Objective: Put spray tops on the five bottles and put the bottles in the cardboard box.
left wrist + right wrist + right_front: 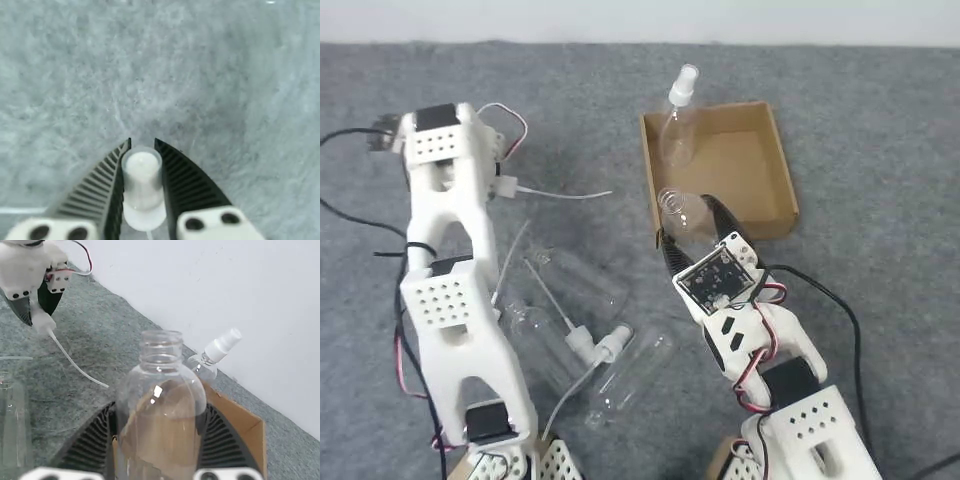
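surface: grey carpet (880, 120), white wall (225, 285) behind | left gripper (141, 146): clamped on a spray top (142, 180), carpet beneath | right gripper (160, 412): gripping an uncapped bottle (160, 380) upright, cardboard box (775, 160) just beyond it, capped bottle (678, 120) at the box's far corner | loose bottles (630, 370) lying between the arms

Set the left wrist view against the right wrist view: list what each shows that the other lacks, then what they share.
Left wrist view adds: the ribbed inner faces of the left end effector, pressed against both sides of the spray top.
Right wrist view adds: the right end effector gripping an uncapped bottle, the cardboard box, a capped bottle resting in it, the top's dip tube, the white wall.
Shared: the grey carpet and the held spray top.
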Controlling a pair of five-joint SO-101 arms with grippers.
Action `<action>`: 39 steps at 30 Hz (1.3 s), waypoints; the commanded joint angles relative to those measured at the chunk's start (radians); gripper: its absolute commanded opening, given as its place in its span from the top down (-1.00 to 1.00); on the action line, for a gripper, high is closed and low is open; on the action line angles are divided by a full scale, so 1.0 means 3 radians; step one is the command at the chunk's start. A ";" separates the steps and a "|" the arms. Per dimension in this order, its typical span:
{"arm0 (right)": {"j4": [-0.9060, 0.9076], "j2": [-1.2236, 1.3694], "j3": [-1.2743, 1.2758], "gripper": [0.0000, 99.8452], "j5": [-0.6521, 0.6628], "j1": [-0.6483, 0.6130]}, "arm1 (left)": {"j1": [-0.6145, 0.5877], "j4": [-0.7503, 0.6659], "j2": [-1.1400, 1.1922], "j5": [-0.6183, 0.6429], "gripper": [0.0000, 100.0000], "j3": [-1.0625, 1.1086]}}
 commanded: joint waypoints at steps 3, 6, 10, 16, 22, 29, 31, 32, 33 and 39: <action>-0.0090 -0.0100 -0.0271 0.92 -0.0010 0.0033 | -0.0020 0.0598 -0.0082 -0.0205 0.98 -0.0647; -0.0090 -0.0100 -0.0266 0.92 -0.0010 0.0033 | -0.0020 0.0777 -0.0082 -0.0215 0.98 -0.0836; -0.0090 -0.0095 -0.0266 0.92 -0.0010 0.0028 | -0.0020 0.0905 -0.0082 -0.0378 0.98 -0.0985; -0.0090 -0.0074 -0.0266 0.92 -0.0010 -0.0013 | -0.0056 0.0910 -0.0107 -0.0419 0.98 -0.1015; -0.0090 -0.0069 -0.0256 0.92 -0.0005 -0.0110 | -0.0031 0.0915 -0.0527 -0.0481 0.98 -0.0719; -0.0090 -0.0064 -0.0251 0.92 -0.0005 -0.0110 | 0.0041 0.0905 -0.1171 -0.0557 0.98 -0.0228; -0.0090 -0.0064 -0.0251 0.92 -0.0005 -0.0110 | 0.0102 0.0900 -0.1335 -0.0578 0.98 -0.0090; -0.0090 -0.0064 -0.0251 0.92 -0.0005 -0.0110 | 0.0118 0.0895 -0.1412 -0.0578 0.98 -0.0028; -0.0090 -0.0064 -0.0251 0.92 -0.0005 -0.0110 | 0.0133 0.0880 -0.1478 -0.0578 0.98 0.0038; -0.0090 -0.0064 -0.0251 0.92 -0.0005 -0.0110 | 0.0138 0.0675 -0.1867 -0.0578 0.98 0.0458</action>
